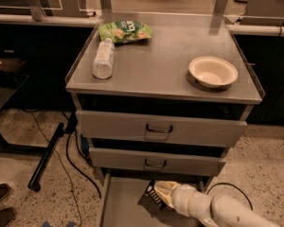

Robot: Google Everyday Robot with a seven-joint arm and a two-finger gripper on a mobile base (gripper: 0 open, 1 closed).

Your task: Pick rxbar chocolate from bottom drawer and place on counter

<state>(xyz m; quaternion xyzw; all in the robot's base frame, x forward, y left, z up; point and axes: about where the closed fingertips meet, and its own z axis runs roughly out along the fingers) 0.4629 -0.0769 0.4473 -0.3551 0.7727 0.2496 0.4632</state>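
Reaching into the bottom drawer (119,207) from the lower right with the pale arm (217,211), and holding the gripper (160,193) low over the drawer floor, just below the front of the middle drawer (132,159). Meeting the rxbar chocolate (152,196) directly at the tip of the gripper, on its left side, touching it. Showing the bar as a small dark piece with white marks, seemingly tilted up from the floor, with a dark shadow under it. Taking its long axis as lying roughly across the line of the arm, but not being sure of this. Having the grip clamped on the bar, not only resting against it.

Judging the step in hand as the pick itself, with the placing not yet begun. Already lifting the bar straight up, without first drawing it out toward the open front of the drawer, despite the middle drawer and the top drawer (113,126) overhanging the back part. Seeing the counter (156,67) well above, with bare steel between the bottle (103,58) on the left and the bowl (213,72) on the right, and the green snack bag (124,31) just behind the bottle.
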